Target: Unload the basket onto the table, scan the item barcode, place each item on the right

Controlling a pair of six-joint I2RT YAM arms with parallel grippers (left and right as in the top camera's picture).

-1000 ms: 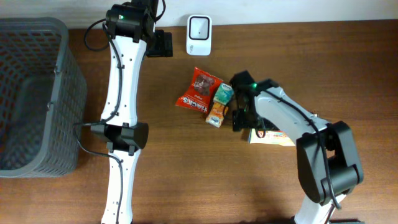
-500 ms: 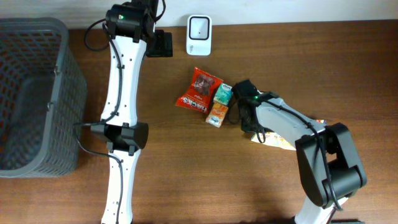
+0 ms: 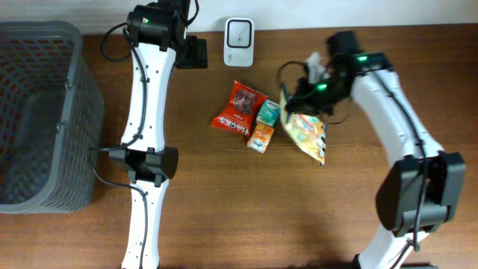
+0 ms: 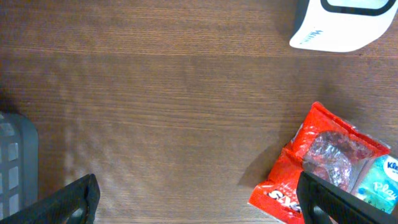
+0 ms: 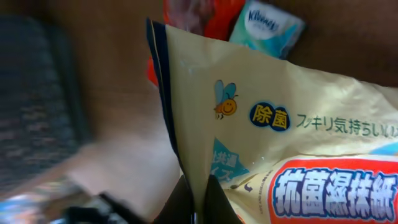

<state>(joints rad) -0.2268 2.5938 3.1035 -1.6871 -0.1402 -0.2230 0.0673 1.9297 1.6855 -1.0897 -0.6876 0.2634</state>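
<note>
While my right jaws clench the wipes packet [image 3: 308, 133] aloft and left jaws hang released, I reckon I'm mid-carry; next its barcode must face the scanner [image 3: 239, 32] at top centre.

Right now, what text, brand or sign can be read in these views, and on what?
"除菌", blue circle on the yellow wipes pack.
"スッキリ気持ちいい", beside it, running out of frame.
"抗菌湿抹紙", red panel, same pack.
"Kleenex", on the teal tissue pack.
"Play", same tissue pack, left wrist view.
Unreadable: side lettering on the scanner and white lettering on the red snack bag, blurred or cut off.
</note>
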